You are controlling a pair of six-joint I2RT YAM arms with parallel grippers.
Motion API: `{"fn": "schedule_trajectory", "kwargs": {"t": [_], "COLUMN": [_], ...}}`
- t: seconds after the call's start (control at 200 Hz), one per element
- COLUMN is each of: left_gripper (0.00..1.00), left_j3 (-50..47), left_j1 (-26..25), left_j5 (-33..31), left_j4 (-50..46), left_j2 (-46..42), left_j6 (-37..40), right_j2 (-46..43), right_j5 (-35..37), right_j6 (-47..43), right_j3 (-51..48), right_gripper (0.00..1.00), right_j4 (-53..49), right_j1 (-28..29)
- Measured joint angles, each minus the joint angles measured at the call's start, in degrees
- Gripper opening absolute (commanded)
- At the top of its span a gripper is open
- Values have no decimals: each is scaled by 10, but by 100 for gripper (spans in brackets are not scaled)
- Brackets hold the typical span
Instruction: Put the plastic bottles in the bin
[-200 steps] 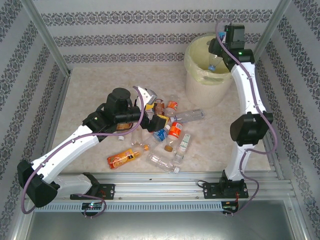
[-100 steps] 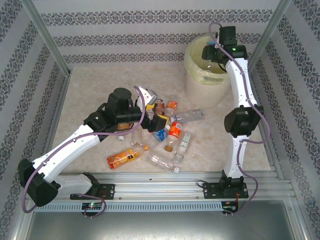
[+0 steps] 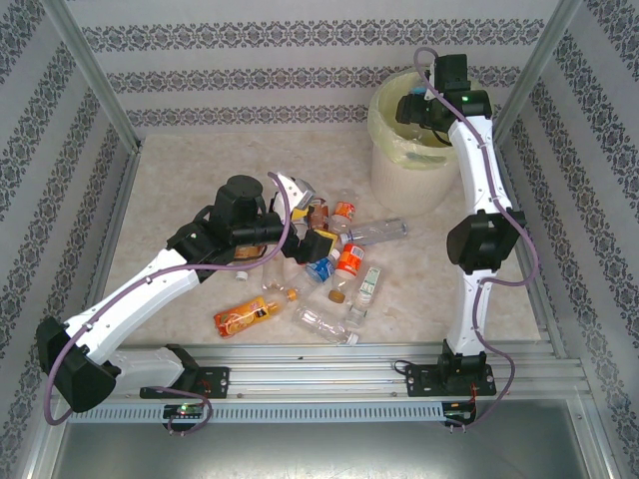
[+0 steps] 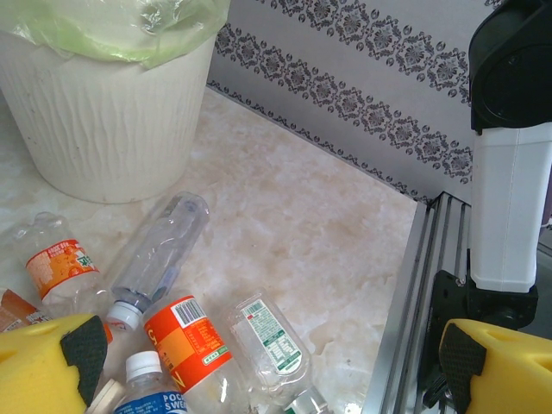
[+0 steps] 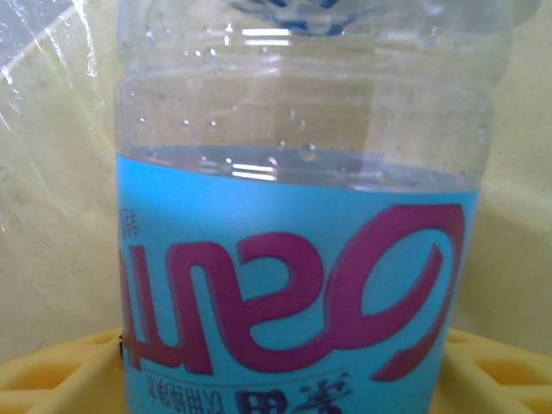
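The desk (image 3: 200,170) is a pale marbled surface, walled on three sides by patterned paper (image 3: 300,40). The bin (image 3: 399,185), white and ribbed, with a yellow-green liner (image 3: 384,130) folded over its rim, stands in the desk's far right corner. The right arm (image 3: 479,170) rises from the near edge and bends over it. The right claw (image 3: 417,108) hangs above the bin's mouth, clamped on a blue-labelled bottle (image 5: 293,285). In the right wrist view its yellow fingers (image 5: 60,375) press the bottle's sides low down, with the liner behind.

The left arm (image 3: 150,289) stretches from the near left corner toward the desk's middle. There the left claw (image 3: 308,214) is spread wide and holds nothing, over the far left part of the heap of plastic bottles (image 3: 339,264). In the left wrist view an orange-labelled bottle (image 4: 194,341), a flattened bottle with a white and green label (image 4: 267,336) and a white-capped bottle (image 4: 142,371) lie between its fingertips. Just beyond them a long clear bottle (image 4: 159,259) lies pointing toward the bin, near its wall but apart from it.

An orange bottle (image 3: 245,317) lies by itself toward the near edge, left of the heap, and a clear unlabelled bottle (image 3: 324,324) lies near that edge too
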Motion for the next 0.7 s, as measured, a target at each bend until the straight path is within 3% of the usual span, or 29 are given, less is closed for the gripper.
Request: {"fn": "schedule_trajectory", "kwargs": {"t": [0.12, 0.699], "left_gripper": [100, 100], "left_j3": [0, 0], "left_j1": [0, 0], "left_j5": [0, 0], "left_j4": [0, -2], "left_j2": [0, 0], "left_j6": [2, 2], "right_j2": [0, -28], "right_j5": [0, 4], "right_j6": [1, 0], "right_j3": [0, 14], "right_gripper": [87, 88], "right_j4": [0, 0], "right_j1": [0, 5]}}
